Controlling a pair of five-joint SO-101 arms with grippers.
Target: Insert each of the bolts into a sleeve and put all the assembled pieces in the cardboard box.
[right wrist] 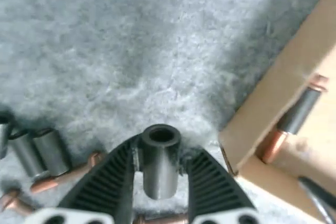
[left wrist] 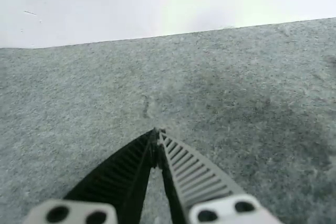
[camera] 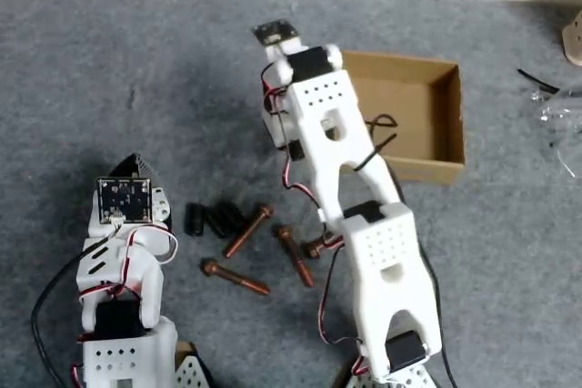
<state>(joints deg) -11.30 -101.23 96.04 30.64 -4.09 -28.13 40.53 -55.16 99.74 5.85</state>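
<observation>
We see right gripper (right wrist: 161, 151) grasping a sleeve (right wrist: 159, 163); left gripper (left wrist: 157, 136) clenched, empty. Hold steady, feed a bolt (camera: 247, 231) straight in.

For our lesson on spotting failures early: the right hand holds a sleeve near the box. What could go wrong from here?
1. The sleeve in the right hand shows an empty bore; dropping it into the cardboard box now would likely skip assembly.
2. The bolts lie crowded together; picking one could nudge its neighbours.

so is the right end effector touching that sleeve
Touching. In the right wrist view the right end effector grips the sleeve, pressed against both its sides.
</observation>
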